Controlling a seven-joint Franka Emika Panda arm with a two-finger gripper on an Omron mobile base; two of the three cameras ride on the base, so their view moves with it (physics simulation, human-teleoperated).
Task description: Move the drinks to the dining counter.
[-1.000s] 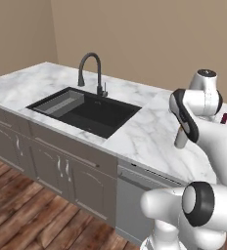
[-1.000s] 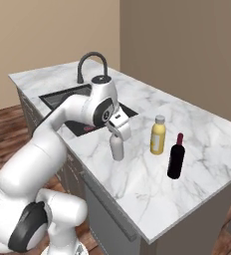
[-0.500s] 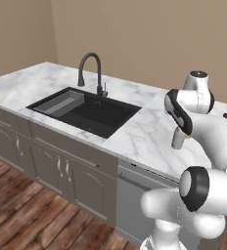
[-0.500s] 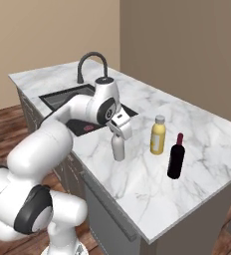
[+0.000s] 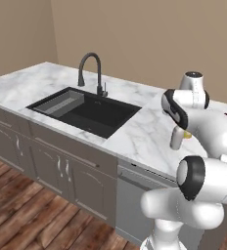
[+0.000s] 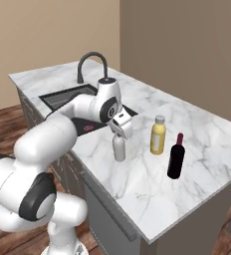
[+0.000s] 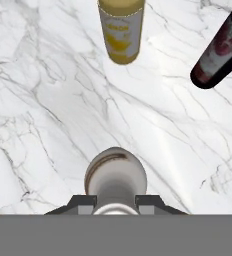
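The white arm bends forward over the marble dining counter [image 6: 197, 149], forearm dropping steeply so the gripper [image 6: 119, 133] points straight down, clenched on the cap end of the small beige-grey bottle [image 6: 119, 148], which stands upright on the marble to the right of the sink, well clear of its near corner. One black inset sink [image 5: 86, 110] sits in the counter, with one dark curved faucet [image 5: 92, 73] behind it at its 12 o'clock. Three bottles stand on the top: in the right base view the yellow juice bottle [image 6: 158, 135] is at 3 o'clock from the held bottle, apart from it, and the slim dark red-brown bottle [image 6: 176, 157] is at 4 o'clock from the yellow one, near it but not touching
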